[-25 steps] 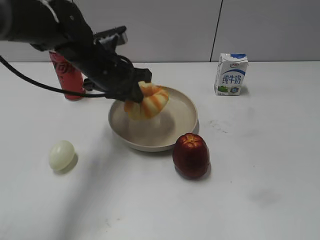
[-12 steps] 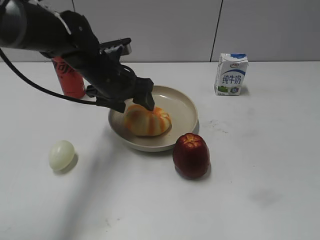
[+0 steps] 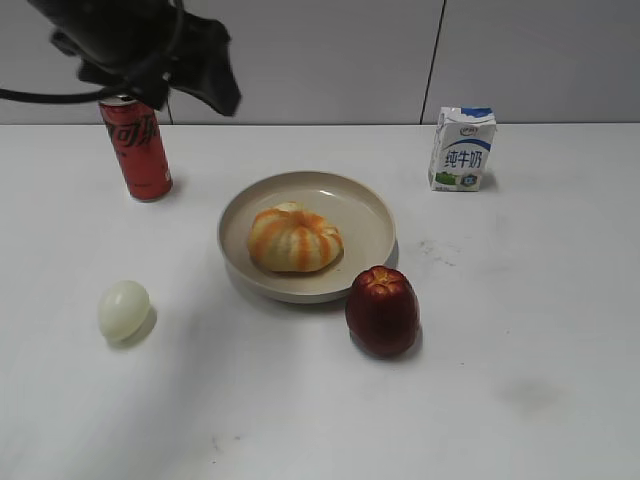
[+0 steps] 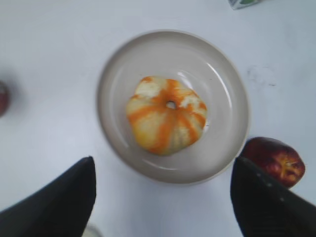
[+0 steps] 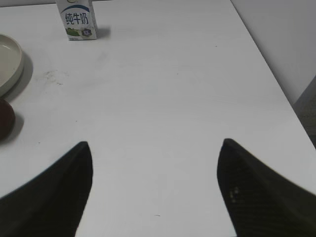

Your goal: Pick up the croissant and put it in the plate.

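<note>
Taking the plate (image 3: pixel 372 232) as the landmark, the pale egg (image 3: pixel 123 309) lies on the white table (image 3: pixel 520 330) well to its left and a little nearer the camera, apart from everything else. Behind the egg and left of the plate's far rim, a red soda can (image 3: pixel 137 148) stands upright. Above the can, well clear of the plate and high off the table, hangs the left gripper (image 4: pixel 163 197), a dark mass at the upper left of the exterior view; in the left wrist view its two black fingers (image 4: pixel 54 205) stand wide apart with nothing between them, looking straight down on the plate. The croissant (image 3: pixel 294 238) rests inside the plate, sitting toward the dish's left and front part, its orange and cream stripes running out from a small dimple on top; nothing touches it. Just off the plate's front right rim stands the dark red apple (image 3: pixel 381 310), close beside the dish, though whether it touches the rim I cannot tell. Further right and behind the plate, near the back wall, a small blue and white milk carton (image 3: pixel 462 148) stands upright, well apart from the dish. The right gripper (image 5: pixel 155 190) appears only in its own wrist view, to the right of the plate over bare table, its dark fingers (image 5: pixel 259 192) spread wide and holding nothing, with the plate's edge and the apple at the left border of that view.
</note>
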Controlling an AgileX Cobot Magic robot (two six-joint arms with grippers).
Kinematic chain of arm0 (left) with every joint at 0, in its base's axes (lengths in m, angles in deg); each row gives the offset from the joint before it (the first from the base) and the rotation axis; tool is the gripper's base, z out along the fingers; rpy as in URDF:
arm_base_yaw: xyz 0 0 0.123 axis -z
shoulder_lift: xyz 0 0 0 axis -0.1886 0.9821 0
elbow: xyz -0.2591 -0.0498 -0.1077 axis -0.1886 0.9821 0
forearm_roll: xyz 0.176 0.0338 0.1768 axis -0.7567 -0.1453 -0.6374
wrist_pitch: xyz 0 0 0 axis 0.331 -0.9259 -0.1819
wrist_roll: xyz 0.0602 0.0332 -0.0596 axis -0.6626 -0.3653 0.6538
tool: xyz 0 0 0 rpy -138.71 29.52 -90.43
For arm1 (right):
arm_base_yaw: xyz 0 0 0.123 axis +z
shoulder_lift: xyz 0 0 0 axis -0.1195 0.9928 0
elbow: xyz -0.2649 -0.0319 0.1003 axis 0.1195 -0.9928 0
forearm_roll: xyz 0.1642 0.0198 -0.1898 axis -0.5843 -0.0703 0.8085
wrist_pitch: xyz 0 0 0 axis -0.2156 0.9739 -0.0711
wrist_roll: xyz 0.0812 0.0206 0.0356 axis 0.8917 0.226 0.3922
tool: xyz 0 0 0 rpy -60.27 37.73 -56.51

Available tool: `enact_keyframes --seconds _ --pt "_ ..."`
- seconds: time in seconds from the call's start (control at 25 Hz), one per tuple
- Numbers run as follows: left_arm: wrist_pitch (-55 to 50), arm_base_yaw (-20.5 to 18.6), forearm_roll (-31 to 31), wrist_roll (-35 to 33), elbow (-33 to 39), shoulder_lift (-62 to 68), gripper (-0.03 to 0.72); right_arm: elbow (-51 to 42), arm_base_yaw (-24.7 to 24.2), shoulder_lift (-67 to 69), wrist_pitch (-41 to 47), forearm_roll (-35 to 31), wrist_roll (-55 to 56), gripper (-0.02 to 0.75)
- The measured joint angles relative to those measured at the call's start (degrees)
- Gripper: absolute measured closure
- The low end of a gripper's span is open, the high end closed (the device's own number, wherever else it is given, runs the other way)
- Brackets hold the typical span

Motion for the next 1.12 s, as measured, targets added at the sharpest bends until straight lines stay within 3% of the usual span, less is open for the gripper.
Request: enact_keyframes --seconds 0.16,0.32,0.64,0.88,1.12 --pt "-7.37 -3.52 -7.33 2.94 0.0 -7.0 0.061 0.0 0.0 0.0 0.0 0.0 0.0 0.146" --pt "-11.8 -9.46 -8.97 3.53 2.65 -14.51 0.071 0.0 0.0 0.0 0.0 0.0 0.0 0.146" --pt "-10.05 -21.51 -10.13 3.75 26.89 -36.8 0.086 0.0 0.0 0.0 0.0 0.0 0.0 0.146" --pt "-5.62 -22.53 -9.69 3.75 43.88 -56.43 0.09 0.0 0.0 0.0 0.0 0.0 0.0 0.146" --pt "-5.27 -22.53 -9.85 3.75 50.8 -75.64 0.097 0.0 0.0 0.0 0.0 0.0 0.0 0.146"
